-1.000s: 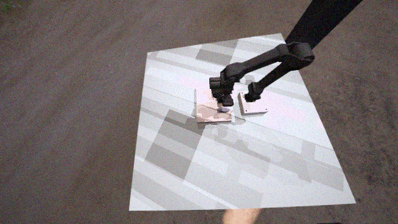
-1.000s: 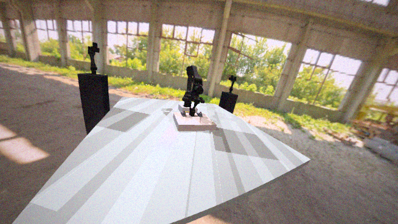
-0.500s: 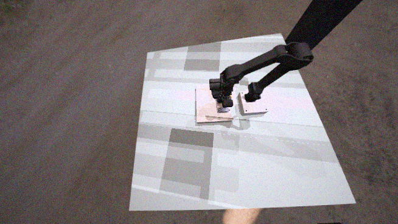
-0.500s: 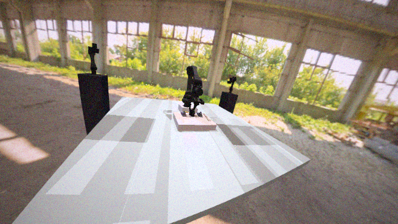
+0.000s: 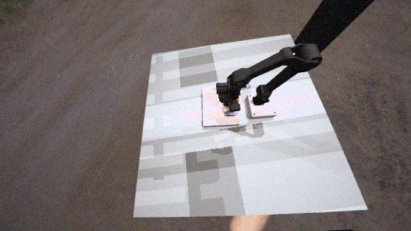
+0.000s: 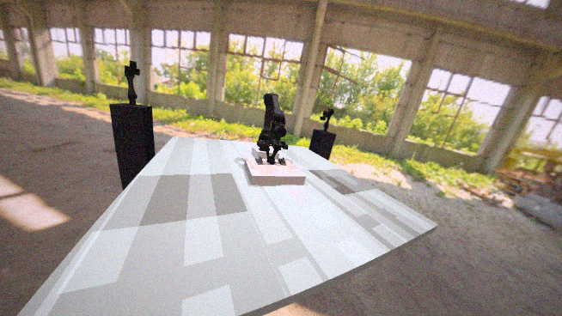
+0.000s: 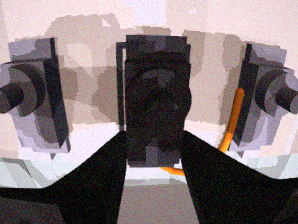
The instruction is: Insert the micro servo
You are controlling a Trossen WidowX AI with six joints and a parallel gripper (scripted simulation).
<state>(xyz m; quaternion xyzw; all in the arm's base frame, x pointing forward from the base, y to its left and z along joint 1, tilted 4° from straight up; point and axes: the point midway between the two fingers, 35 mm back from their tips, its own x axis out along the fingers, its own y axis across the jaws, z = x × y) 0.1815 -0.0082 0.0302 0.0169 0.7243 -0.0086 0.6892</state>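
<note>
My gripper (image 7: pixel 153 137) (image 5: pixel 230 111) (image 6: pixel 271 161) is shut on the loose micro servo. The dark servo (image 7: pixel 157 102) is upright between the fingers, its round shaft boss facing up toward the wrist camera. It is over the robot's deck (image 7: pixel 95 97) (image 5: pixel 210 110) (image 6: pixel 277 179), between two fitted servos. A narrow dark strip shows along its left side. The marked pocket and the side notch are hidden beneath it; I cannot tell whether the ears touch the deck. The orange cable (image 7: pixel 234 117) runs from the servo's lower end, behind the right finger, and curves up beside the right fitted servo.
Fitted servos stand on the deck at left (image 7: pixel 35 97) and right (image 7: pixel 262 100), close to the fingers. A pale block with small holes (image 5: pixel 263 112) stands beside the deck, near the arm's base. Patterned shadows cross the white table (image 5: pixel 283 179) (image 6: pixel 172 253).
</note>
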